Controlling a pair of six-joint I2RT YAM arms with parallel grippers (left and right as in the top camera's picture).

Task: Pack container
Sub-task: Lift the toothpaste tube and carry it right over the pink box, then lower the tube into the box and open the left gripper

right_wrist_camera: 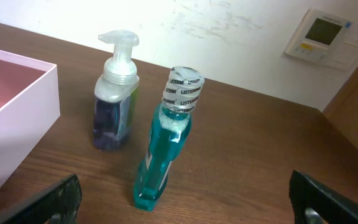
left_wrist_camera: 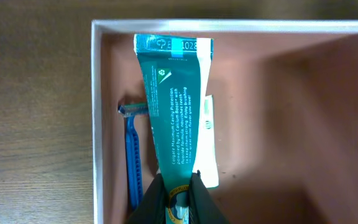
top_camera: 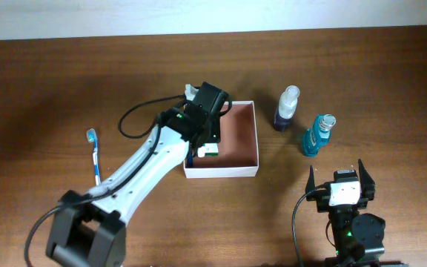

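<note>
The container [top_camera: 243, 144] is a square shallow white-walled box with a reddish-brown inside, at the table's middle; its wall also shows in the left wrist view [left_wrist_camera: 97, 124] and the right wrist view [right_wrist_camera: 17, 118]. My left gripper [left_wrist_camera: 178, 193] is over the container's left side, shut on a green toothpaste tube [left_wrist_camera: 173, 106] that reaches down into the box. A blue razor [left_wrist_camera: 132, 155] lies in the box along its left wall. My right gripper [right_wrist_camera: 185, 199] is open and empty near the front edge, facing the bottles.
A purple foam pump bottle [top_camera: 286, 109] and a blue-green mouthwash bottle [top_camera: 317, 135] stand right of the container; both also show in the right wrist view [right_wrist_camera: 114, 102] [right_wrist_camera: 166, 143]. A blue toothbrush [top_camera: 95, 156] lies on the table at left.
</note>
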